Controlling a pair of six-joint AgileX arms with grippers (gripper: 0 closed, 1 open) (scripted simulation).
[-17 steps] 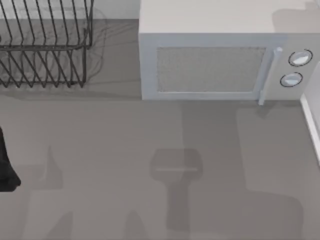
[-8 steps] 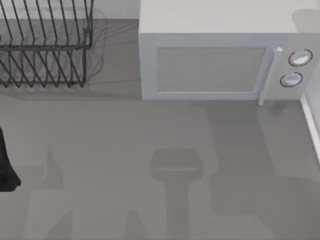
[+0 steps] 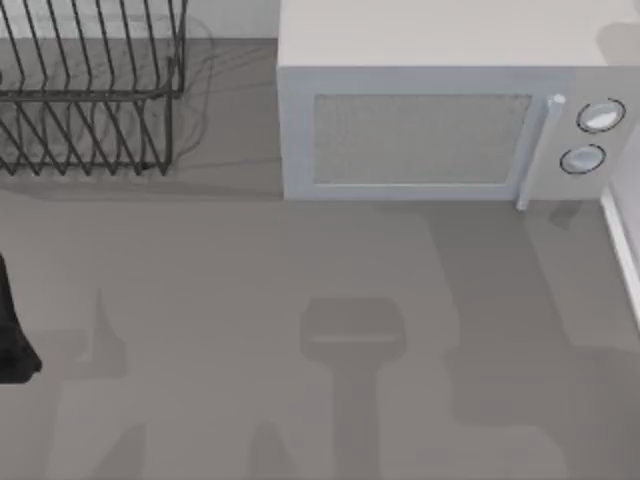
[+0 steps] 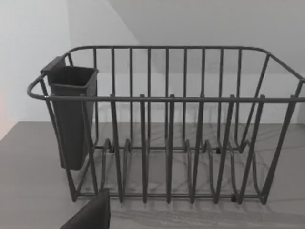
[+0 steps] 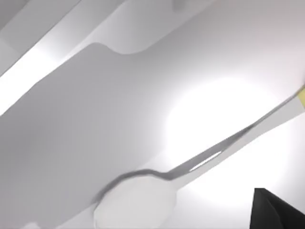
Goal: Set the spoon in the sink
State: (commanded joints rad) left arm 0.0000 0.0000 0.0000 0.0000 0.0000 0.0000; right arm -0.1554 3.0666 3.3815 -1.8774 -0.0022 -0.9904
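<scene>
The spoon (image 5: 143, 198) appears in the right wrist view, its rounded oval bowl low in the picture and its slim handle running up to the frame's edge, set against the pale, smooth walls of the sink (image 5: 95, 95); whether it rests on the sink or hangs above it cannot be told. A dark tip of the right gripper's fingers (image 5: 276, 210) shows at the corner, and whether they clasp the spoon cannot be told. In the top view the microwave (image 3: 420, 130) stands at the back of the grey bench (image 3: 250, 270), with two silver-rimmed knobs (image 3: 598, 116) at its right. The wire dish rack (image 3: 90, 90) sits at the back left; its dark cutlery cup (image 4: 71, 114) hangs on one end. The left arm (image 3: 12, 330) is parked at the bench's left edge, finger state not discernible. Compared with a second ago, the broad shadow on the bench has shifted rightward. The middle of the bench lies open.
</scene>
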